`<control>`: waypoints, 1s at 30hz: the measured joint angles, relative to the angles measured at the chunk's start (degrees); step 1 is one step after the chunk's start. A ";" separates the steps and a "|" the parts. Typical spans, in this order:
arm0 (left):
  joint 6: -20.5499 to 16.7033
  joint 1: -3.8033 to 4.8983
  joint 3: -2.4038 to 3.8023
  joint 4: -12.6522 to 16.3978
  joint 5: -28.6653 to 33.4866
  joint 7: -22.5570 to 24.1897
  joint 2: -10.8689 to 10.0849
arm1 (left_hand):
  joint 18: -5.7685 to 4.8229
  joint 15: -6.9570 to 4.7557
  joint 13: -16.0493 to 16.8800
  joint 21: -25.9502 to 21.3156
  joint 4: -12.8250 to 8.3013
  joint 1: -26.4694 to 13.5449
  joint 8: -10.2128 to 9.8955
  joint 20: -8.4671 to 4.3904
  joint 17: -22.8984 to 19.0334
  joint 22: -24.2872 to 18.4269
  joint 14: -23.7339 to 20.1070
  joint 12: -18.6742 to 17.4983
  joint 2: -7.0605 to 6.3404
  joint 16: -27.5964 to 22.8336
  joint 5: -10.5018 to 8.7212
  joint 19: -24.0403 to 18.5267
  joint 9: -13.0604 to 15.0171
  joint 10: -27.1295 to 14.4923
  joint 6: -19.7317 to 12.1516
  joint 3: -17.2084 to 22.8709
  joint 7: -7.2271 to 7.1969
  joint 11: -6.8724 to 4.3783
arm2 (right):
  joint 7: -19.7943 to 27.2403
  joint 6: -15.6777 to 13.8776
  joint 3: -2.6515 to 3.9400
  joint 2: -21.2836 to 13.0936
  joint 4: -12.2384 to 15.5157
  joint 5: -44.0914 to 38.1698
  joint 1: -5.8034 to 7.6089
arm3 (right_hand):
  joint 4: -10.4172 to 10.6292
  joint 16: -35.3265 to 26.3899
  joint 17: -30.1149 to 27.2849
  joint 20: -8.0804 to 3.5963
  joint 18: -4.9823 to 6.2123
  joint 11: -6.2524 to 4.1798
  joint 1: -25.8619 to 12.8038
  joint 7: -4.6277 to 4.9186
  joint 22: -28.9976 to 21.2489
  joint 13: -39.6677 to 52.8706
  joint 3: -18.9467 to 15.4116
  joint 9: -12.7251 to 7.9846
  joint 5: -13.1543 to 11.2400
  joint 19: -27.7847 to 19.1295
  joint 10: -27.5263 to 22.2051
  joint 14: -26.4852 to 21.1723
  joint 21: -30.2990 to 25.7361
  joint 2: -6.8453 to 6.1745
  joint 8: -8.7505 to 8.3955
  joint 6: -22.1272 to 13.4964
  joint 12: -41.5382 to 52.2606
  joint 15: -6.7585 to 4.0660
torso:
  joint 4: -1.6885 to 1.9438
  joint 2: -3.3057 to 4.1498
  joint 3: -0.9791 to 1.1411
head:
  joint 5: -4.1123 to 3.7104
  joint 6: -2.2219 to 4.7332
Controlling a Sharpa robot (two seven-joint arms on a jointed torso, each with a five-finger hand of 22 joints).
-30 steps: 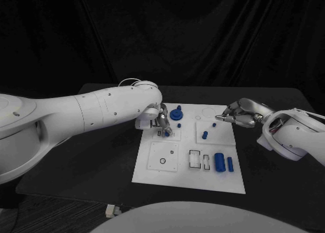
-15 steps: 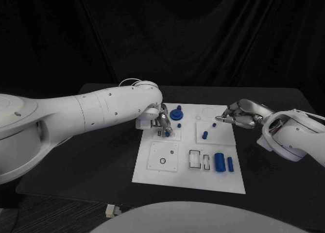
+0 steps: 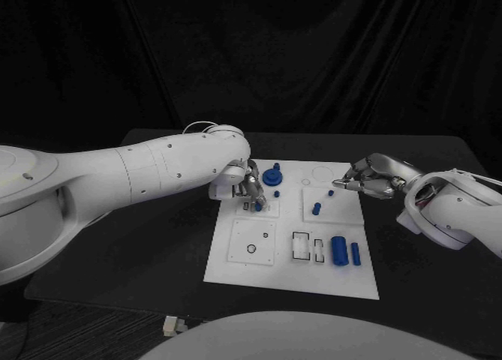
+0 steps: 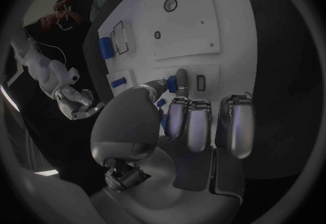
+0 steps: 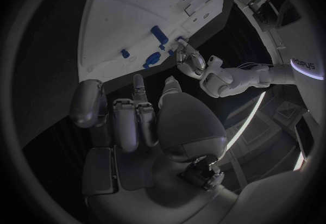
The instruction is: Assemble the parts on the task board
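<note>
While the white board (image 3: 294, 225) lay in the middle of the black worktop (image 3: 153, 225), the left hand (image 3: 242, 184) pinched a small blue peg (image 3: 257, 205) between thumb and finger over the board's upper-left panel, apparently seating it. The right hand (image 3: 370, 178) hovered at the board's far right edge, fingers curled in, seemingly holding nothing. A large blue cylinder (image 3: 338, 250) and a slim bar (image 3: 356, 253) lay loose nearer the robot. Next, the peg probably needed pressing straight down.
</note>
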 measured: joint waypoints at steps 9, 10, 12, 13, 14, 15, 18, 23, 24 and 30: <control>-0.98 -0.02 0.01 1.14 0.02 0.17 -0.97 | 0.00 0.00 0.00 0.00 -2.56 2.51 -0.22 0.00 0.00 0.00 0.00 -0.24 -0.45 0.00 7.55 0.00 0.17 0.03 -0.41 0.00 0.02 0.03 | 0.00 0.02 0.00 -0.06 -0.01 0.00 -0.01 | 0.00 0.00 0.00 0.00 0.00 0.00 0.00 0.00 0.05 0.00 0.00 0.00 0.00 0.00 0.00 0.00 0.00 0.00 0.00 0.00 0.00 0.00 | -0.01 0.00 0.00 | 0.07 0.00; -1.24 -0.04 0.01 1.54 0.02 0.20 -1.25 | 0.00 0.00 0.00 0.00 -2.59 2.62 -0.22 0.00 0.00 0.00 0.00 -0.24 -0.49 0.00 7.56 0.00 0.20 0.08 -0.41 -0.02 0.02 0.08 | 0.00 0.02 0.00 -0.08 -0.01 0.00 -0.01 | 0.00 0.00 0.00 0.00 0.00 0.00 0.00 0.00 0.05 0.00 0.00 0.00 0.00 0.00 0.00 0.00 0.00 0.00 0.00 0.00 0.00 0.00 | 0.00 -0.01 0.00 | 0.07 0.00; -1.70 -0.08 0.00 2.12 0.02 0.25 -1.67 | 0.00 0.00 0.00 0.00 -2.59 2.91 -0.23 0.00 0.00 0.00 0.00 -0.24 -0.49 -0.14 7.56 0.00 0.21 0.08 -0.59 -0.02 0.20 0.08 | 0.00 0.02 0.00 -0.10 -0.01 0.00 -0.02 | 0.00 0.00 0.00 0.00 0.00 0.00 0.00 0.00 0.04 0.00 0.00 0.00 0.00 0.00 0.00 0.00 0.00 0.00 0.00 0.00 0.00 0.00 | -0.01 -0.03 0.00 | 0.04 0.00; -1.93 -0.09 -0.01 2.39 0.02 0.27 -1.86 | 0.00 0.00 0.00 0.00 -2.59 2.92 -0.23 0.00 0.00 0.00 0.00 -0.24 -0.49 -0.22 7.57 0.00 0.21 0.08 -0.59 -0.02 0.20 0.08 | 0.00 0.02 0.00 -0.10 0.00 0.00 -0.02 | 0.00 0.00 0.00 0.00 0.00 0.00 0.00 0.00 0.04 0.00 0.00 0.00 0.00 0.00 0.00 0.00 0.00 0.00 0.00 0.00 0.00 0.00 | 0.00 -0.03 0.00 | 0.04 0.00; -2.27 -0.12 -0.02 2.74 0.02 0.30 -2.10 | 0.00 0.00 0.00 0.00 -2.59 2.98 -0.24 0.00 0.00 0.00 0.00 -0.24 -0.53 -0.23 7.57 0.00 0.21 0.08 -0.58 -0.02 0.19 0.09 | 0.00 0.02 0.00 -0.11 0.00 0.00 -0.02 | 0.00 0.00 0.00 0.00 0.00 0.00 0.00 0.00 0.04 0.00 0.00 -0.01 0.00 0.00 0.00 0.00 0.00 0.00 0.00 0.00 0.00 0.00 | 0.00 -0.03 0.00 | 0.04 0.00; -2.51 -0.13 -0.03 2.99 0.02 0.32 -2.28 | 0.00 0.00 0.00 0.00 -2.59 3.05 -0.33 0.00 0.00 0.00 0.00 -0.24 -0.47 -0.23 7.57 0.00 0.21 0.09 -0.57 -0.02 0.18 0.09 | 0.00 0.02 0.00 -0.11 0.01 0.00 -0.02 | 0.00 0.00 0.00 0.00 0.00 0.00 0.00 0.00 0.04 0.00 0.00 -0.01 0.00 0.00 0.00 0.00 0.00 0.00 0.00 0.00 0.00 0.00 | 0.00 -0.03 0.01 | 0.03 0.00; -3.29 -0.18 -0.05 3.80 -0.05 0.38 -2.83 | 0.00 0.00 0.00 0.00 -2.60 3.09 -0.44 0.00 0.00 0.00 0.00 -0.24 -0.44 -0.23 7.57 0.00 0.21 0.09 -0.50 -0.01 0.11 0.09 | 0.00 0.02 0.00 -0.11 0.01 0.00 -0.02 | 0.00 0.00 0.00 0.00 0.00 0.00 0.00 0.00 0.04 0.00 0.00 -0.01 0.00 0.00 0.00 0.00 0.00 0.00 0.00 0.00 0.00 0.00 | 0.00 -0.04 0.02 | 0.03 0.00; -4.39 -0.27 -0.09 4.92 -0.54 0.59 -3.56 | 0.00 0.00 0.00 0.00 -2.60 3.13 -0.56 0.00 0.00 0.00 0.00 -0.46 -0.41 -0.23 7.56 0.00 0.22 0.09 -0.49 0.00 0.11 0.09 | 0.00 0.02 0.00 -0.11 0.01 0.00 -0.03 | 0.00 0.00 0.00 0.00 0.00 0.00 0.00 0.00 0.04 0.00 0.00 -0.01 0.00 0.00 0.00 0.00 0.00 0.00 0.00 0.00 0.00 0.00 | 0.01 -0.04 0.02 | 0.03 0.00; -4.56 -0.28 -0.09 5.08 -0.66 0.64 -3.65 | 0.00 0.00 0.00 0.00 -2.61 3.13 -0.57 0.00 0.00 0.00 0.00 -0.45 -0.41 -0.23 7.48 0.00 0.22 0.09 -0.49 0.00 0.11 0.09 | 0.00 0.02 0.00 -0.10 0.01 0.00 -0.03 | 0.00 0.00 0.00 0.00 0.00 0.00 0.00 0.00 0.04 0.00 0.00 -0.01 0.00 0.00 0.00 0.00 0.00 0.00 0.00 0.00 0.00 0.00 | 0.01 -0.04 0.02 | 0.03 0.00; -5.53 -0.31 -0.11 5.51 -1.41 0.83 -4.03 | 0.00 0.00 0.00 0.00 -2.61 3.13 -0.61 0.00 0.00 0.00 0.00 -0.46 -0.41 -0.22 6.90 0.00 0.24 0.09 -0.48 0.01 0.11 0.09 | 0.00 0.01 0.00 -0.08 0.00 0.00 -0.05 | 0.00 0.00 0.00 0.00 0.00 0.00 0.00 0.00 0.03 0.00 0.00 -0.01 0.00 0.00 0.00 0.00 0.00 0.00 0.00 0.00 0.00 0.00 | 0.04 -0.04 0.02 | 0.02 0.00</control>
